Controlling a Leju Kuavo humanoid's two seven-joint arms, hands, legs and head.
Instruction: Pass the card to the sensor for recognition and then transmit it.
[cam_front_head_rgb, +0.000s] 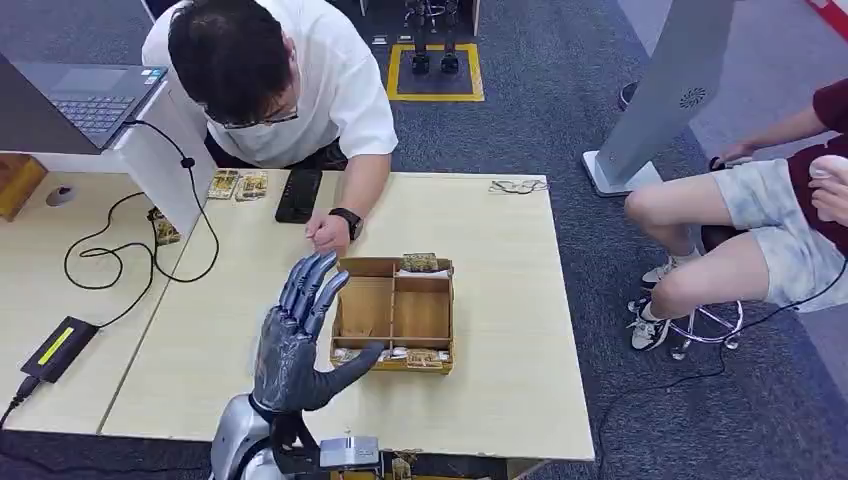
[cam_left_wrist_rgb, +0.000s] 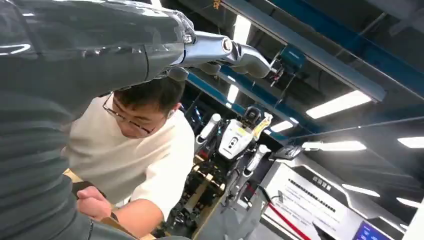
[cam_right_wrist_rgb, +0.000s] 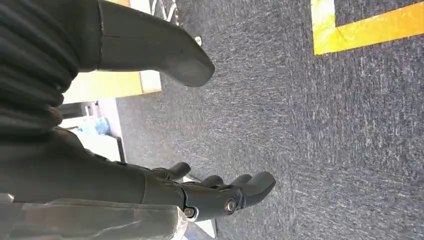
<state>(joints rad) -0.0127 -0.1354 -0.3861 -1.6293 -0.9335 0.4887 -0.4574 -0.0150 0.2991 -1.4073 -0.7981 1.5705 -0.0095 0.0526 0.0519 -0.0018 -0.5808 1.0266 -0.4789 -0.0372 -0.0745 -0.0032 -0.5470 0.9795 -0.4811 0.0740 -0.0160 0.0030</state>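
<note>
Left hand (cam_front_head_rgb: 300, 335) empty, fingers wide, up beside the tray (cam_front_head_rgb: 392, 312); right hand (cam_right_wrist_rgb: 215, 192) hangs loose, half-curled, empty; drop left over the front-row cards (cam_front_head_rgb: 400, 356), pinch one by its edge.

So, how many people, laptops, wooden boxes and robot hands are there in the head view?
People: 2
Laptop: 1
Wooden box: 1
Robot hand: 1
Total: 5

Left hand (cam_front_head_rgb: 298, 345) raised, fingers (cam_front_head_rgb: 308, 285) extended, spread, holding nothing. Right hand (cam_right_wrist_rgb: 150, 150) hanging, fingers (cam_right_wrist_rgb: 235, 192) loosely apart, holding nothing.
</note>
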